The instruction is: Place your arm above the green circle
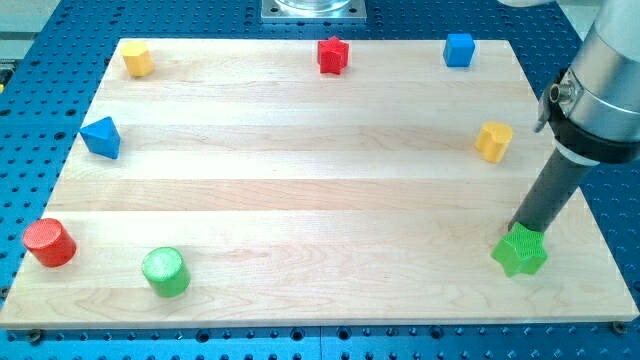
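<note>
The green circle (165, 271), a short green cylinder, stands near the view's bottom left of the wooden board (320, 190). My dark rod comes down from the view's right, and my tip (516, 232) sits at the bottom right of the board. It touches or stands just behind a green star block (520, 252). My tip is far to the right of the green circle, a bit over half the board's width away.
A red cylinder (49, 243) stands left of the green circle. A blue triangle (101, 137) is at the left edge. A yellow block (138, 59), a red star (333, 54) and a blue cube (459, 49) line the top. A yellow block (493, 141) is at the right.
</note>
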`<state>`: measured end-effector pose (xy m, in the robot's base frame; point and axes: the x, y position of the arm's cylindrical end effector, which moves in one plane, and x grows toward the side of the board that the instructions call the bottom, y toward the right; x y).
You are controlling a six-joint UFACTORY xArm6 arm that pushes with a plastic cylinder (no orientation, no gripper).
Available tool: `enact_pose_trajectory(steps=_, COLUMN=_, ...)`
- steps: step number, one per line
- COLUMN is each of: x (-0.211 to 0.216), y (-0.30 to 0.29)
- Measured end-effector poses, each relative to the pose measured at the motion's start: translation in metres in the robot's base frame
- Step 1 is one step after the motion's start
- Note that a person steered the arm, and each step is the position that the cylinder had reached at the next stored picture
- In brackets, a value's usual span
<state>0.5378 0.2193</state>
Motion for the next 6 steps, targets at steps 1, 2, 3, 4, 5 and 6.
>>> enact_pose_trajectory(steps=1, x=-0.016, y=-0.006)
enact_pose_trajectory(steps=2, x=-0.048, y=-0.057)
enact_pose_trajectory(steps=3, x=-0.085, y=-0.133)
enact_pose_trajectory(steps=4, x=-0.109, y=-0.188)
enact_pose_trajectory(steps=5, x=-0.116, y=-0.258)
enact_pose_trajectory(steps=6, x=-0.111, y=-0.307)
